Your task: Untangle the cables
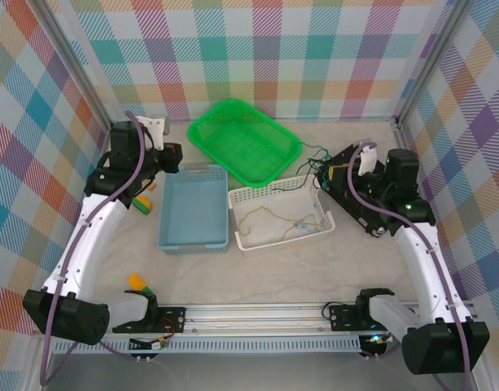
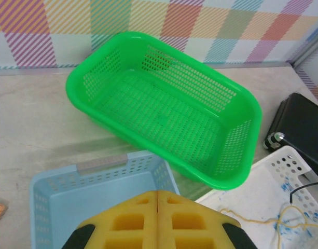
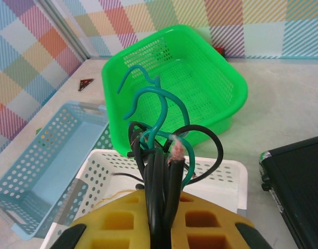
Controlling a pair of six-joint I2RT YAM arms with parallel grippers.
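Right arm holding a cable bundle above the white basket

Pinched in the closed right gripper point(image 3: 160, 205): the cables point(image 3: 157, 150), black and teal-green strands standing up and curling outward over the white basket point(image 3: 221, 167). Shut pad against pad with nothing between, the left gripper point(image 2: 157, 207), poised over the blue basket point(image 2: 44, 187). Loose inside the white basket, one tan-yellow strand point(image 1: 275, 218). Just right of that basket, a black case point(image 3: 299, 181). Close behind both baskets, the green basket point(image 1: 202, 134), then the plaid wall point(image 1: 257, 49)
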